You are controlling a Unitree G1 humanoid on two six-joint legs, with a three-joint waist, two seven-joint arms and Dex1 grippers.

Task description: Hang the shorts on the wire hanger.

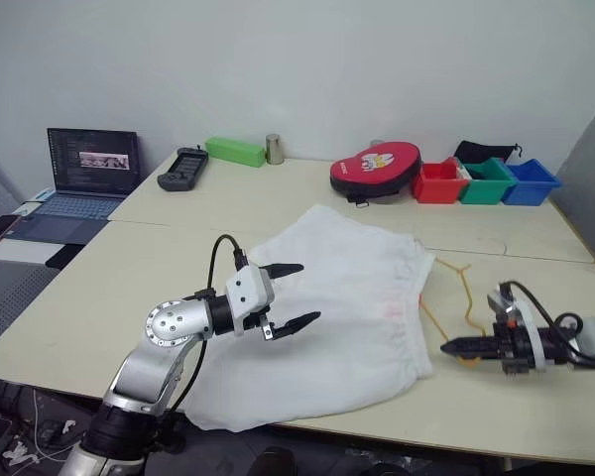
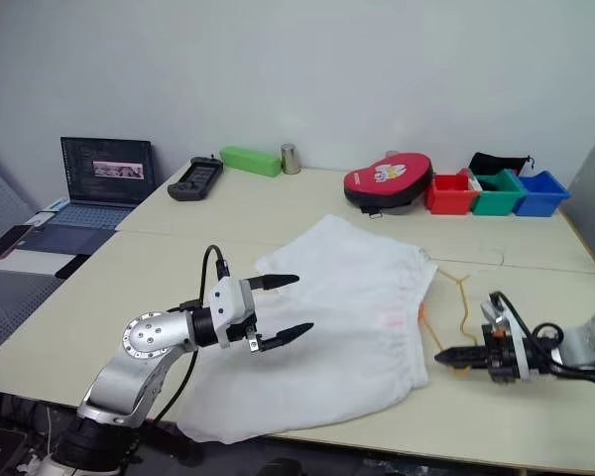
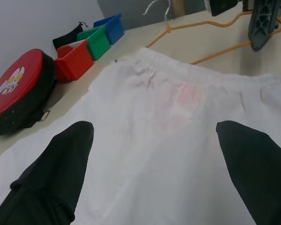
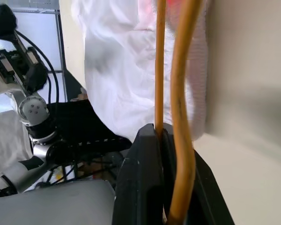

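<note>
The shorts (image 1: pixel 357 297) lie spread flat on the table, white with a faint pink print near the waistband (image 3: pixel 187 96). To their right is the wire hanger (image 1: pixel 467 297), thin and yellow-tan, partly tucked against the waistband. My right gripper (image 1: pixel 454 347) is shut on the hanger's near end, and the wire (image 4: pixel 180 93) runs up between its black fingers (image 4: pixel 145 178). My left gripper (image 1: pixel 302 295) is open and hovers over the left half of the shorts, holding nothing. The left wrist view shows the shorts (image 3: pixel 168 140) below the spread fingers and the hanger (image 3: pixel 210 28) beyond.
At the back of the table are a red round case (image 1: pixel 375 169), red (image 1: pixel 438 182), green (image 1: pixel 488 180) and blue (image 1: pixel 529 181) bins, a green box (image 1: pixel 235 151), a metal can (image 1: pixel 275 149) and a controller (image 1: pixel 182 167). A laptop (image 1: pixel 84 174) sits at the far left.
</note>
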